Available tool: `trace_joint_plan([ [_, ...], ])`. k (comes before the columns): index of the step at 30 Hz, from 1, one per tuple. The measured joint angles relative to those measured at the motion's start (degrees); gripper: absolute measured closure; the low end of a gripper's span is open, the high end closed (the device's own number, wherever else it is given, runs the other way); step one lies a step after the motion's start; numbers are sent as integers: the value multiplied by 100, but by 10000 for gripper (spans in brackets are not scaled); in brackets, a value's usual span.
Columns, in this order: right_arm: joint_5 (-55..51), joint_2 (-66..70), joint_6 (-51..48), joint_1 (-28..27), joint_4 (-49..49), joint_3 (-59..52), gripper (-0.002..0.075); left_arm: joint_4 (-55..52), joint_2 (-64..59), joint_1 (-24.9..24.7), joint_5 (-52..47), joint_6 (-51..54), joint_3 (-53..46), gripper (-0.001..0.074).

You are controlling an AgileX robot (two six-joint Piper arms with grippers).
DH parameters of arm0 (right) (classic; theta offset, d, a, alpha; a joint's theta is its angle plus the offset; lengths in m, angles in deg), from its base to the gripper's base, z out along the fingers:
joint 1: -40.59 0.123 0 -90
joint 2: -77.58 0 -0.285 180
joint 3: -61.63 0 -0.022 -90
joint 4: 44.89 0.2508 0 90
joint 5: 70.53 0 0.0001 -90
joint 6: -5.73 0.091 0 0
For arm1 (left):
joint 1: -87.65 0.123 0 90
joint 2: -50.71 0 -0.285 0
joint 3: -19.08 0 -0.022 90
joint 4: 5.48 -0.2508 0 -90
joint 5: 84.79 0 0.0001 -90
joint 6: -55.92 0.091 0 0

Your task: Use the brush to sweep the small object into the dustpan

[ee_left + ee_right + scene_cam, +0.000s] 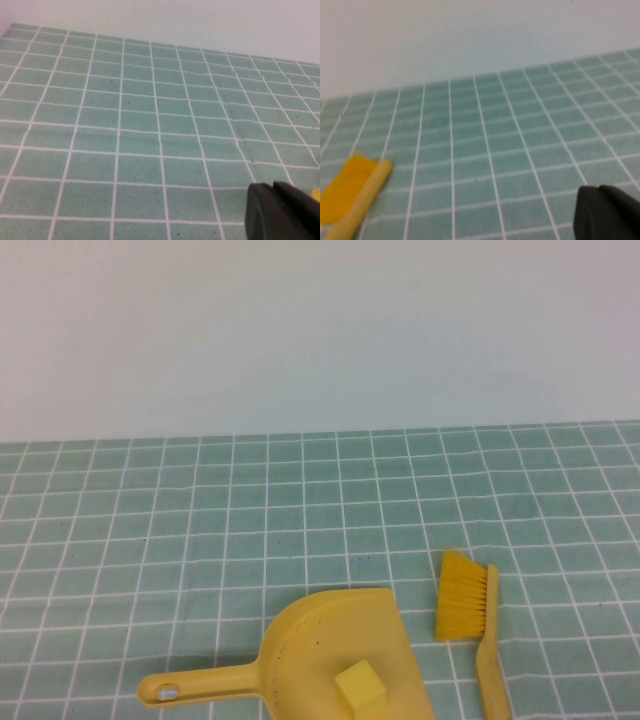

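High view shows the yellow cube (360, 684) lying inside the dustpan (310, 635), brush (470, 625) beside it on the bench (200, 530); left tool (282, 212) and right tool (607, 212) are both apart from them, openings not visible.

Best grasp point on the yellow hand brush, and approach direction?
Grip the yellow hand brush by its slim handle, probably from above with the fingers spanning its narrow width. It lies flat right of the yellow dustpan, bristles pointing away. Right gripper is nearest; left gripper is parked.
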Motion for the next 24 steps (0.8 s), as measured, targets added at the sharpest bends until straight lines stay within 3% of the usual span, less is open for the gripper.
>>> trace_joint_plan([
  [5,-658,0,-1267,0,495,0,727,0,0,0,0,0,0,735],
  [24,-693,0,-1450,0,540,0,727,0,0,0,0,0,0,735],
])
